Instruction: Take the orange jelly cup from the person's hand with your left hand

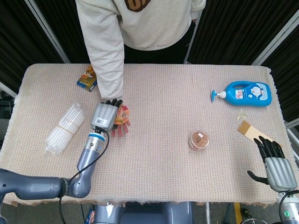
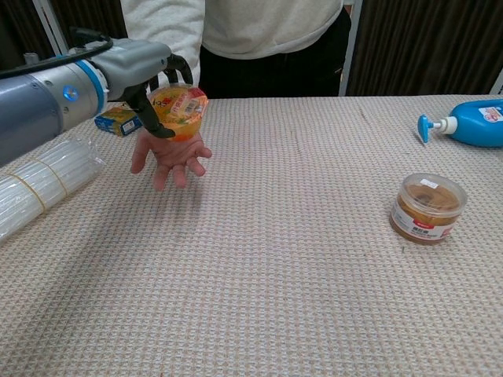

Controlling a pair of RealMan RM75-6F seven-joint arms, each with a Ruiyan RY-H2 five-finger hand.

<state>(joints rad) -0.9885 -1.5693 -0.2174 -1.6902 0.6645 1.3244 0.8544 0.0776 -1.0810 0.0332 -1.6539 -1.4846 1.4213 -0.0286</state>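
Observation:
My left hand (image 2: 154,82) grips the orange jelly cup (image 2: 179,111), holding it tilted just above the person's open palm (image 2: 170,156). From the head camera the left hand (image 1: 103,116) covers only one edge of the orange jelly cup (image 1: 122,115), and the person's fingers (image 1: 119,130) show below it. The cup no longer rests on the palm. My right hand (image 1: 274,166) is held open in the air near the table's front right corner, away from everything, and only the head view shows it.
A bundle of clear tubes (image 1: 64,127) lies left of my left arm. A small blue-yellow box (image 1: 87,78) sits behind it. A brown-lidded jar (image 2: 427,207) stands at centre right, a blue pump bottle (image 1: 245,93) far right, a tan tag (image 1: 249,129) near it.

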